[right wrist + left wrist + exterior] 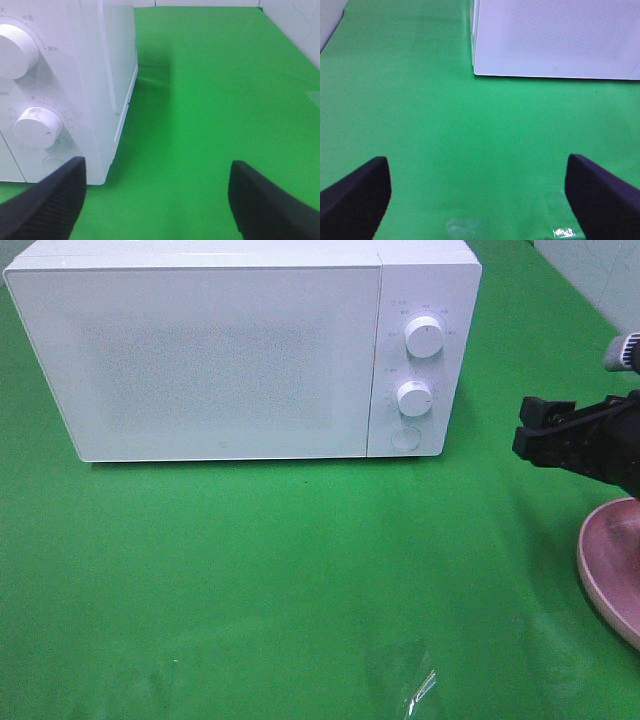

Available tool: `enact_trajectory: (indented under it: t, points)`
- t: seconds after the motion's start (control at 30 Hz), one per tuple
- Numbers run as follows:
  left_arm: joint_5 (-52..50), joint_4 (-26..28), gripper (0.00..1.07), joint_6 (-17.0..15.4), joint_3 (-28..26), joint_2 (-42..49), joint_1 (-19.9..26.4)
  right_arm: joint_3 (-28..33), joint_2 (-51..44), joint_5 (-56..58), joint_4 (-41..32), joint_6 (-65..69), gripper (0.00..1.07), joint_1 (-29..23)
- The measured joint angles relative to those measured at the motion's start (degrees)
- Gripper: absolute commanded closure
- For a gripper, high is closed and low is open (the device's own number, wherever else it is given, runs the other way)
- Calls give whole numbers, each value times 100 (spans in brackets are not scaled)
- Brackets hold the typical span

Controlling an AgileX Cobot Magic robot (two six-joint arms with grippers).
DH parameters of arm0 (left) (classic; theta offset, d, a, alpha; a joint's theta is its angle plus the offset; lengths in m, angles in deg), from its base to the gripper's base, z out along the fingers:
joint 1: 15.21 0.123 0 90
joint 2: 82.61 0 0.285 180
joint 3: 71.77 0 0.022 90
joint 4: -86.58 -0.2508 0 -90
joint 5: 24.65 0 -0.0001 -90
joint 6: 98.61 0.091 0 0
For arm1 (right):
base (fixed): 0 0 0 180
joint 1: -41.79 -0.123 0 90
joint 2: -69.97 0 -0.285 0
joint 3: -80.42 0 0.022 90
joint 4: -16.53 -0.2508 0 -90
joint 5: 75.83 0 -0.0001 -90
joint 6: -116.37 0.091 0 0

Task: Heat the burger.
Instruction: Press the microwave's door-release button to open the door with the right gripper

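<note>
Shut white box-shaped microwave (220,350) upper left, right gripper (540,430) fingers spread, empty, right edge, above round pink plate (605,550), left gripper (477,197) fingers spread, empty

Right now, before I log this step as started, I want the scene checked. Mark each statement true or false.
1. The microwave door is closed. True.
2. The burger sits on the cloth in front of the microwave. False: no burger shows in any view; the green cloth there is bare.
3. The right gripper is open and holds nothing. True.
4. The left gripper is clamped on a microwave dial. False: the left gripper is open over the cloth, apart from the microwave.
5. The plate lies to the left of the microwave. False: the pink plate is at the right edge of the high view, partly cut off.
</note>
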Motion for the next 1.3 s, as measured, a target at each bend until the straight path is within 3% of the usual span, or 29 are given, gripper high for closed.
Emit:
enact_trajectory:
  t: [0.33,0.43,0.57,0.77,0.97,1.17,1.3]
  points:
    - [0,0,20,0,0,0,0,-6,682,-848,-917,-115,32,-1083]
    - [0,0,20,0,0,0,0,-11,733,-894,-1003,-115,32,-1175]
    - [0,0,20,0,0,0,0,-46,1003,-1152,-1473,-115,32,-1805]
    - [0,0,20,0,0,0,0,-235,1169,-1192,-1599,-115,32,-2315]
    - [0,0,20,0,0,0,0,-350,1175,-1197,-1599,-109,33,-2498]
    - [0,0,20,0,0,0,0,-367,1175,-1226,-1679,796,43,-2498]
    - [0,0,20,0,0,0,0,-367,1175,-1192,-1736,2653,58,-2498]
